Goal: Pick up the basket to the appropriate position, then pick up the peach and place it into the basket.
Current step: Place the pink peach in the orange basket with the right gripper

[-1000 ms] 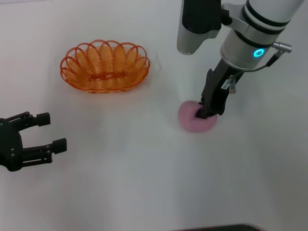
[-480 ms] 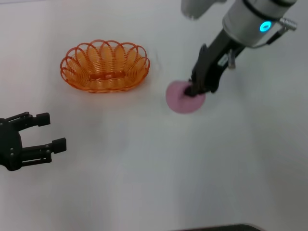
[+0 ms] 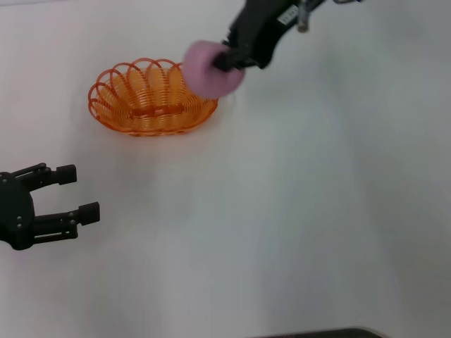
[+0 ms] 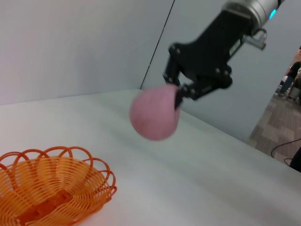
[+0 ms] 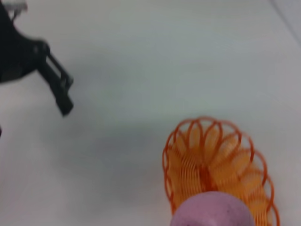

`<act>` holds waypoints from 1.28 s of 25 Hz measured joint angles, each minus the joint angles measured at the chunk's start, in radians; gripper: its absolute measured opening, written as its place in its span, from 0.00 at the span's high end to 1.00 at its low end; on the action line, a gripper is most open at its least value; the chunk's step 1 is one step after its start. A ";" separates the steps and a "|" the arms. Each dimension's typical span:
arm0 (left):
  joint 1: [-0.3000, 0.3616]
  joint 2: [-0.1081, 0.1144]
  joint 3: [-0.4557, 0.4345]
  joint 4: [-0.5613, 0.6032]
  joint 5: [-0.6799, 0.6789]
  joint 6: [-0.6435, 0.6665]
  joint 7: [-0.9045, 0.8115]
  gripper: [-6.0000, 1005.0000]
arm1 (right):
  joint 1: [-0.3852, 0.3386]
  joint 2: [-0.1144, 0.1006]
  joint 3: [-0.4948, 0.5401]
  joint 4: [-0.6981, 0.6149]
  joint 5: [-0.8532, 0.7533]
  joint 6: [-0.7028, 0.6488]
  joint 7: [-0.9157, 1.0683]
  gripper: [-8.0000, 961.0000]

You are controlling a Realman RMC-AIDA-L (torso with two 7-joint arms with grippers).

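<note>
- Our right gripper (image 3: 224,62) pinches the peach (image 3: 209,68), held in the air above the basket's (image 3: 152,98) right rim.
- Our left gripper (image 3: 70,191) rests spread, well apart from the basket.

You'll see both grippers are matte black: the left gripper (image 3: 76,191) has blocky linkage fingers with small screw heads, while the right gripper (image 4: 181,94) has a chunky angular body bearing a white printed label, a silver-grey wrist section, a glowing blue indicator and a metal cable connector.
</note>
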 joint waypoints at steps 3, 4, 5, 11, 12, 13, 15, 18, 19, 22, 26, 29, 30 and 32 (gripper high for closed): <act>-0.003 0.000 0.003 -0.001 0.000 0.000 0.000 0.11 | 0.004 0.001 -0.022 0.013 0.058 0.073 -0.005 0.87; -0.006 0.000 0.004 -0.002 0.000 0.000 0.000 0.11 | 0.003 0.002 -0.038 0.024 0.077 0.110 -0.007 0.87; -0.008 0.000 0.004 -0.002 0.000 0.000 0.000 0.11 | 0.001 0.003 -0.058 0.038 0.088 0.149 -0.010 0.86; -0.020 -0.001 0.004 -0.007 0.000 -0.001 0.000 0.11 | 0.006 0.007 -0.183 0.173 0.171 0.363 -0.065 0.86; -0.023 -0.002 0.005 -0.011 0.000 -0.002 0.000 0.11 | 0.007 0.008 -0.204 0.198 0.188 0.393 -0.074 0.86; -0.025 -0.001 0.006 -0.016 0.000 -0.003 0.000 0.11 | 0.008 0.008 -0.221 0.219 0.204 0.424 -0.082 0.86; -0.028 -0.001 0.007 -0.021 0.000 -0.004 0.000 0.11 | 0.007 0.010 -0.259 0.262 0.244 0.490 -0.106 0.85; -0.030 -0.002 0.008 -0.022 0.000 -0.006 0.003 0.11 | 0.002 0.011 -0.311 0.324 0.315 0.580 -0.148 0.85; -0.030 -0.002 0.008 -0.023 0.000 -0.007 0.004 0.11 | 0.001 0.011 -0.325 0.339 0.332 0.605 -0.159 0.85; -0.031 -0.002 0.010 -0.028 0.000 -0.007 0.005 0.11 | -0.002 0.014 -0.368 0.385 0.374 0.674 -0.187 0.85; -0.033 -0.002 0.018 -0.036 0.000 -0.008 0.005 0.11 | -0.008 0.016 -0.404 0.440 0.436 0.733 -0.238 0.84; -0.033 -0.002 0.022 -0.037 -0.003 -0.009 0.006 0.11 | -0.007 0.018 -0.408 0.479 0.473 0.754 -0.272 0.84; -0.033 -0.003 0.022 -0.038 -0.006 -0.009 0.007 0.11 | -0.005 0.018 -0.408 0.487 0.481 0.756 -0.278 0.84; -0.035 -0.003 0.022 -0.042 -0.009 -0.010 0.007 0.11 | -0.005 0.018 -0.408 0.494 0.488 0.758 -0.283 0.83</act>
